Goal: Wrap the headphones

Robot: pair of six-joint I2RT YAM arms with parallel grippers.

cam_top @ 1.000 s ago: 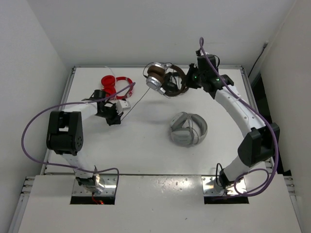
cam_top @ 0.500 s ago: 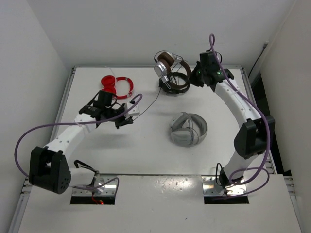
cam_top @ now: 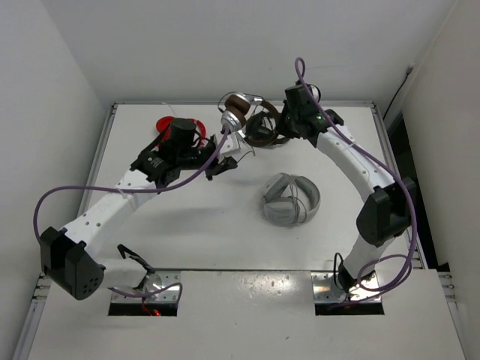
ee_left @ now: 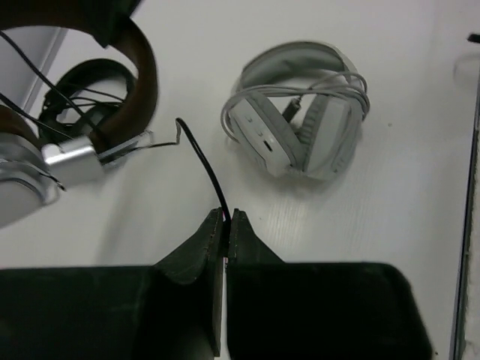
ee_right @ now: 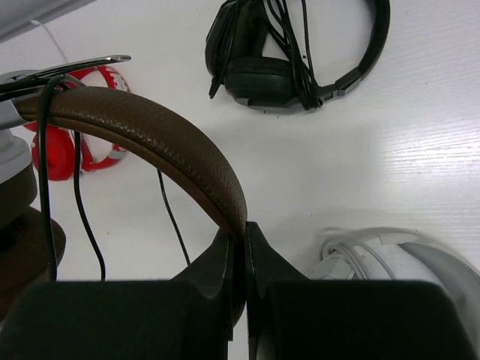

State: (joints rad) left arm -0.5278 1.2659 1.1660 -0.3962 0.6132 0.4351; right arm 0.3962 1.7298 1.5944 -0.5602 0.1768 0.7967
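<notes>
The headphones (cam_top: 238, 112) have a brown headband, brown pads and silver cups. They hang above the table at the back centre. My right gripper (cam_top: 276, 126) is shut on the brown headband (ee_right: 157, 131), pinched at the fingertips (ee_right: 244, 227). The thin black cable (ee_left: 201, 156) runs from the headphones (ee_left: 90, 142) to my left gripper (ee_left: 226, 217), which is shut on it. In the top view the left gripper (cam_top: 227, 152) is just below and left of the headphones. A few cable strands lie over the headband (ee_right: 45, 112).
Red headphones (cam_top: 166, 125) lie at the back left, partly behind my left arm. Light grey headphones (cam_top: 291, 199) with a white cable lie right of centre. A black headset (ee_right: 274, 67) lies on the table under the held headphones. White walls ring the table.
My left arm has swung right and back with the cable, up close to the headphones. My right gripper has shifted the headphones a little to the left.
</notes>
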